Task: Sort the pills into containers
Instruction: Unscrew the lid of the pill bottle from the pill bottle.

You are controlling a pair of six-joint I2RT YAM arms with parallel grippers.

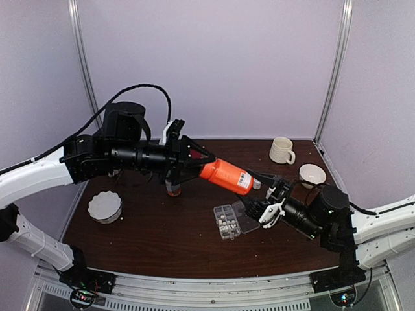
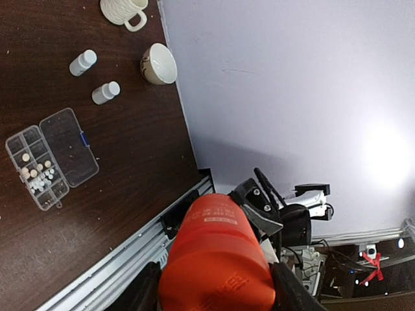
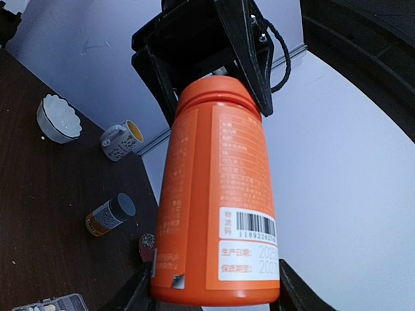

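Over the table [image 1: 162, 233], left gripper [image 1: 206, 165] clamps bottle [image 1: 227, 175] cap end. Right gripper [image 1: 264, 184], half-spread, grasps its base.

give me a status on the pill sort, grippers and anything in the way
Left gripper and right gripper both shut on the orange bottle, held in mid-air. Pills lie in the organizer box, lid open. Nothing covers the box.

The near end of the orange bottle [image 3: 217, 194] is near the bottom edge of the right wrist view, and the right gripper [image 1: 267, 198] grips it. The organizer box [image 3: 58, 302] is cropped there. From above, the pills [image 1: 225, 225] are too small to count.
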